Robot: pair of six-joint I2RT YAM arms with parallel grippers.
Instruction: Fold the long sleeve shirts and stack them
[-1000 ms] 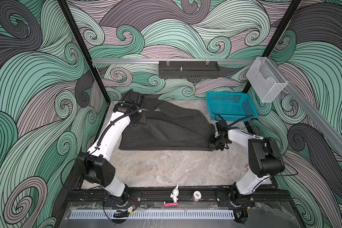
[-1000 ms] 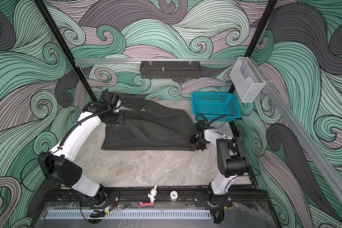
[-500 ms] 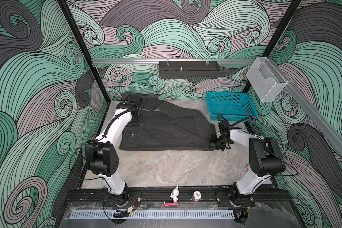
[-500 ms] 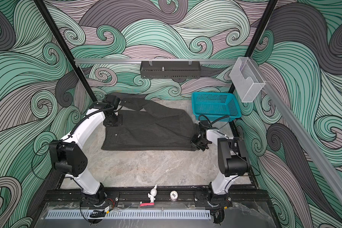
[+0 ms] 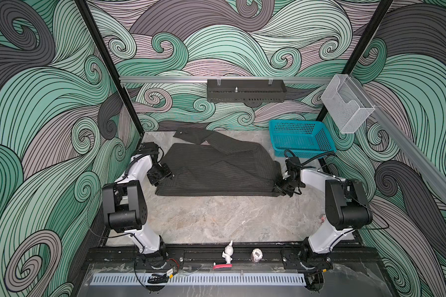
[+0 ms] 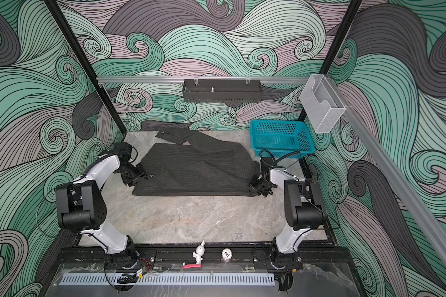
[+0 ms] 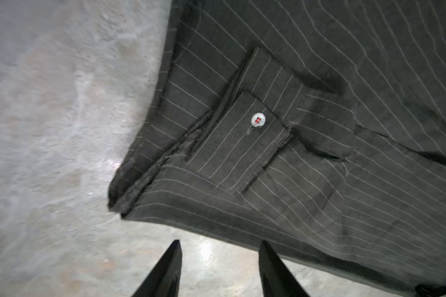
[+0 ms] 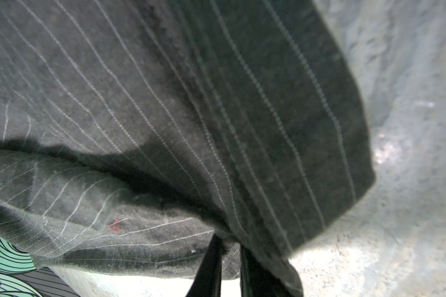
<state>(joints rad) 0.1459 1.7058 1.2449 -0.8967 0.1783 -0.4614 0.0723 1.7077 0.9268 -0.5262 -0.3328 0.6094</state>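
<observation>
Swung nearward from the far corner and opened: left gripper [image 7: 218, 244], fingers spread, empty, tips over bare table [image 5: 216, 218] just beside the shirt [image 5: 216, 169]. Probably let go to leave the cuff [image 7: 242, 144] lying across the body. Shirt spread flat mid-table, near the basket [image 5: 301, 138]. Right gripper [image 8: 228, 239]: nearly pressed together, pinching the shirt's right edge, likely to anchor the cloth for the next fold.

The right pincer [image 8: 228, 244] grips the shirt [image 8: 191, 102] — grey table [image 8: 410, 128] beneath
</observation>
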